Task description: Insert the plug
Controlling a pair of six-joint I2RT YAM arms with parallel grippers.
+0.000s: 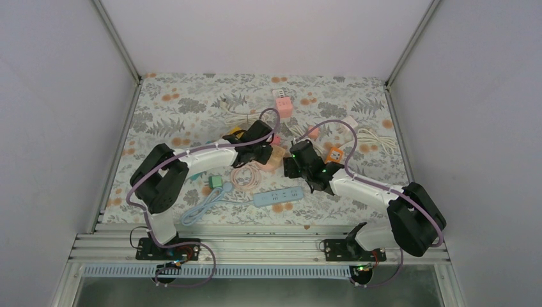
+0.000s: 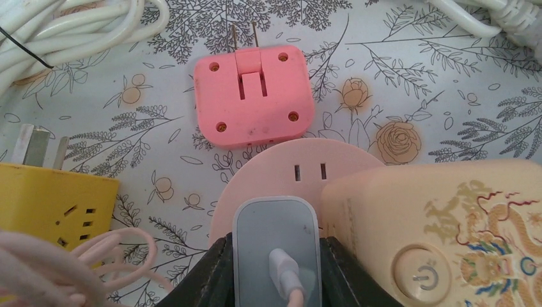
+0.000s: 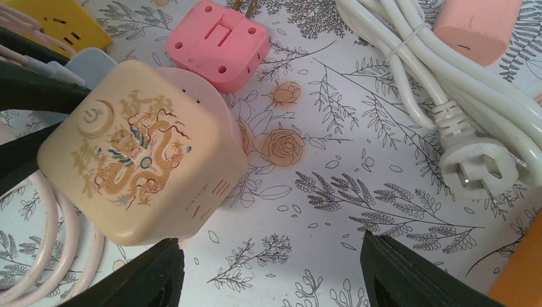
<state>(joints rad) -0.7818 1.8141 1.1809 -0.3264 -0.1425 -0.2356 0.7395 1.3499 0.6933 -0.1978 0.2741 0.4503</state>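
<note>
My left gripper (image 2: 276,272) is shut on a white-grey charger plug (image 2: 276,240) with a pink cable. The plug's front end meets the round pink socket face (image 2: 281,169) of a cream cube socket (image 2: 447,230) with a dragon print and a power button. Its prongs are hidden. Two empty slots show just beyond the plug. In the top view the left gripper (image 1: 262,150) is beside the cube (image 1: 277,158). My right gripper (image 3: 275,275) is open and empty over the cloth. Its left finger (image 3: 137,281) is close to the cube (image 3: 137,150). The right gripper also shows in the top view (image 1: 293,163).
A pink adapter (image 2: 254,96) lies just beyond the cube. A yellow cube socket (image 2: 51,204) is to its left. White cable with a three-pin plug (image 3: 476,169) and a pink strip (image 3: 476,25) lie right. A blue power strip (image 1: 278,197) lies near.
</note>
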